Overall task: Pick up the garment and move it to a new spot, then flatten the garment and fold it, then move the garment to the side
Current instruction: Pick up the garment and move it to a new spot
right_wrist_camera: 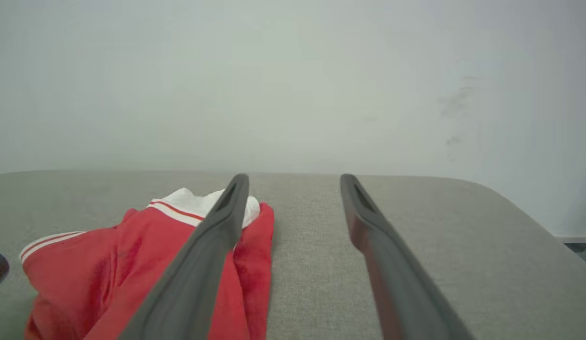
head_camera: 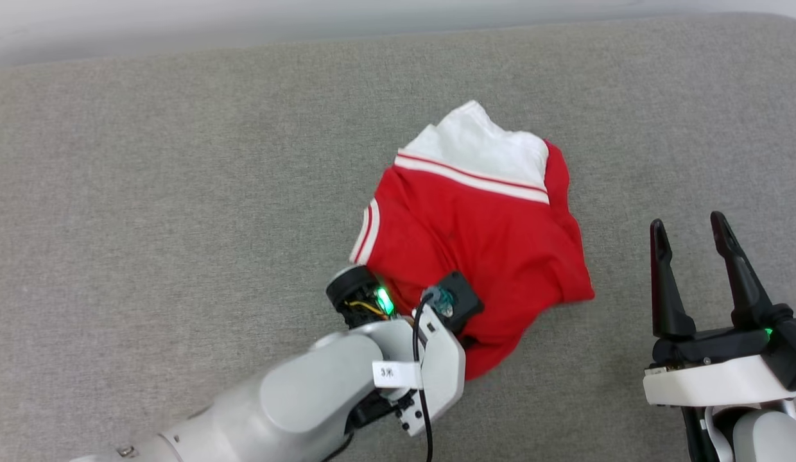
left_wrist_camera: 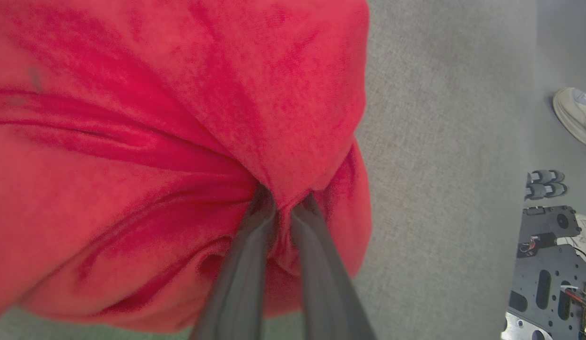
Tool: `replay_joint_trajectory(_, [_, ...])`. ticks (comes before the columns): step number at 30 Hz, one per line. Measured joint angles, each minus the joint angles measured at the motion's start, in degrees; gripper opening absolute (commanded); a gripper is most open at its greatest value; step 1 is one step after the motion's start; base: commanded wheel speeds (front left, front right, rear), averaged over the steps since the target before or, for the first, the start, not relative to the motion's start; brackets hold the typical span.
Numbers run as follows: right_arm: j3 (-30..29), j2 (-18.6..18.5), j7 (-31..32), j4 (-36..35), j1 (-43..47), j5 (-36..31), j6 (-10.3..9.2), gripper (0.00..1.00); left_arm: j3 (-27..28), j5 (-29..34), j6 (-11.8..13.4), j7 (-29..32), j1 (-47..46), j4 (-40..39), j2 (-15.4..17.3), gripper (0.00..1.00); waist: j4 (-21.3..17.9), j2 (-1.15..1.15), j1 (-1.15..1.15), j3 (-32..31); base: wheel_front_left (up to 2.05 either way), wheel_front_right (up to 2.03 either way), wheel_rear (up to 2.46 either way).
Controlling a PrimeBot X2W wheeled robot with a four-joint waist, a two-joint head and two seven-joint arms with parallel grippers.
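Note:
The garment [head_camera: 481,237], a red T-shirt with a white section and striped trim, lies crumpled in a heap on the grey padded surface [head_camera: 180,192]. My left arm reaches in from the lower left, its wrist over the shirt's near edge. In the left wrist view my left gripper [left_wrist_camera: 283,200] is shut on a pinched fold of the red fabric [left_wrist_camera: 179,118], which bunches around the fingertips. My right gripper [head_camera: 690,231] stands open to the right of the shirt, apart from it. In the right wrist view the shirt [right_wrist_camera: 132,255] lies left of those fingers [right_wrist_camera: 368,222].
The grey surface [right_wrist_camera: 416,236] extends wide to the left and behind the shirt, ending at a pale wall [right_wrist_camera: 293,85]. In the left wrist view the surface's edge drops to a floor with a person's pale shoe [left_wrist_camera: 576,115] and the robot's dark base [left_wrist_camera: 548,269].

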Motion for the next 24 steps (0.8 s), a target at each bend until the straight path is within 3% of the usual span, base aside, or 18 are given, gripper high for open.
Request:
replay_joint_trajectory(1, [0.0,0.0,0.0,0.1,0.1,0.0,0.0,1.0,-0.1,0.2,0.0,-0.6,0.5,0.1,-0.2,0.0,0.1,0.0,0.0,-0.2,0.0,0.0,0.0])
replay_joint_trajectory(2, [-0.1,0.0,0.0,0.3,0.4,0.0,0.0,1.0,-0.1,0.3,0.0,-1.5,0.7,0.5,-0.3,0.25,0.2,0.0,0.0,-0.4,0.0,0.0,0.0])
replay_joint_trajectory(3, [-0.1,0.0,0.0,0.5,0.5,0.0,0.0,1.0,-0.1,0.4,0.0,-2.8,0.7,1.1,-0.5,1.0,0.4,0.0,0.0,-0.7,0.0,0.0,0.0])
replay_joint_trajectory(6, [0.1,0.0,0.0,1.0,0.7,0.0,0.0,1.0,0.7,1.9,0.9,-7.9,0.7,3.1,-1.2,1.0,0.6,0.0,0.0,-1.8,0.0,0.0,0.0])
replay_joint_trajectory(9, [0.1,0.0,0.0,1.4,1.8,0.0,0.0,1.0,2.6,2.7,3.7,-13.4,0.7,3.3,-2.0,1.0,0.8,0.0,0.0,-3.3,0.0,0.0,0.0])
replay_joint_trajectory(18, [-0.3,0.0,0.0,2.5,4.9,-0.2,0.0,1.0,9.6,3.7,14.7,-26.2,4.5,0.2,0.1,1.0,1.5,0.0,0.0,-8.3,0.0,0.0,0.0])
replay_joint_trajectory(19, [-0.6,0.0,0.0,2.7,6.1,-0.2,0.0,1.0,12.6,3.5,18.1,-28.2,6.9,-0.8,1.9,1.0,1.9,0.0,0.0,-10.0,0.0,0.0,0.0])
replay_joint_trajectory(24, [-0.7,0.0,0.0,2.9,7.4,-0.2,0.0,1.0,19.9,4.6,24.0,-29.2,11.6,-4.7,5.0,1.0,2.7,0.0,0.0,-12.4,0.0,0.0,0.0])
